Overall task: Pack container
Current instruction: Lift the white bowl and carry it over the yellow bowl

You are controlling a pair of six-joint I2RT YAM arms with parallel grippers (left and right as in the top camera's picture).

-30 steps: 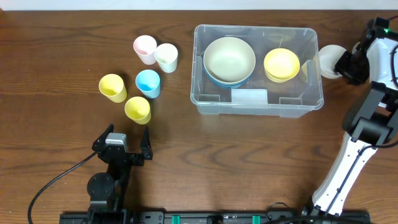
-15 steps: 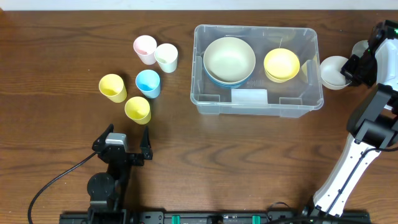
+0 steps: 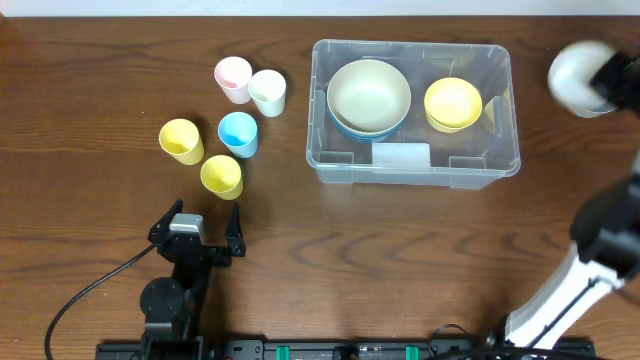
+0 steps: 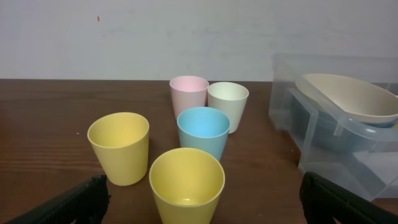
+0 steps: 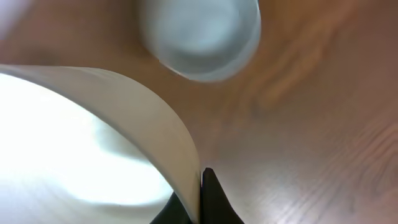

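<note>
While the worktop fills your view, the clear container sits upper centre-right, holding a beige bowl and a yellow bowl. Your right claw, upper right, is clenched on a white bowl; your left claw gapes empty, lower left.

The right claw is pinched on the thin rim of a white bowl, its dark fingertips meeting at the wall, one on each side. The bowl's bright inside fills the lower left of the view. Beyond it a pale, round, open-topped vessel shows blurred; whether cup or bowl cannot be told. The brown wooden table lies behind, also blurred.
</note>
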